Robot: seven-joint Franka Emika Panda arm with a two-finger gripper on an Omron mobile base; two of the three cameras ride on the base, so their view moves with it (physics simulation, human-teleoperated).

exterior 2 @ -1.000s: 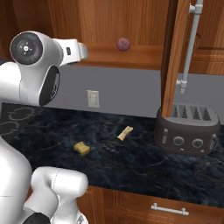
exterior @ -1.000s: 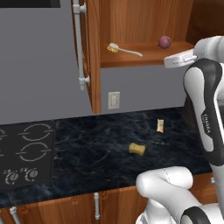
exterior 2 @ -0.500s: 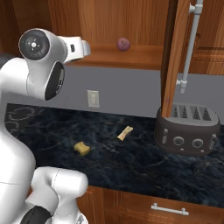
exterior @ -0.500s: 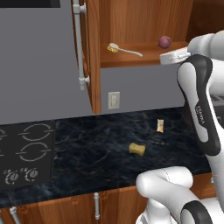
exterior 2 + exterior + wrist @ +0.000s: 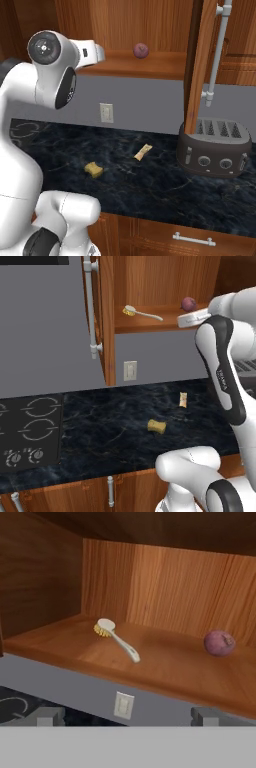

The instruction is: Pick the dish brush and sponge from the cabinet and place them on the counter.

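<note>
The dish brush [image 5: 141, 312] lies on the shelf of the open cabinet [image 5: 150, 326], white handle pointing right; in the hand view the dish brush [image 5: 117, 638] rests left of centre with its bristled head at the far end. The sponge [image 5: 157, 426] sits on the black counter [image 5: 100, 426], and the right base view shows the sponge [image 5: 93, 169] near the arm's base. My gripper [image 5: 129, 717] is open, fingertips wide apart. It hovers in front of the shelf edge, level with it and short of the brush, holding nothing.
A purple-red ball [image 5: 219, 643] rests on the shelf right of the brush. A small tan stick [image 5: 183, 399] lies on the counter. A toaster [image 5: 215, 147] stands at the right, the stovetop [image 5: 30, 431] at the left. The cabinet door [image 5: 102, 316] hangs open.
My hand has risen a little and moved left toward the shelf opening. The brush, the ball and the sponge have stayed where they were.
</note>
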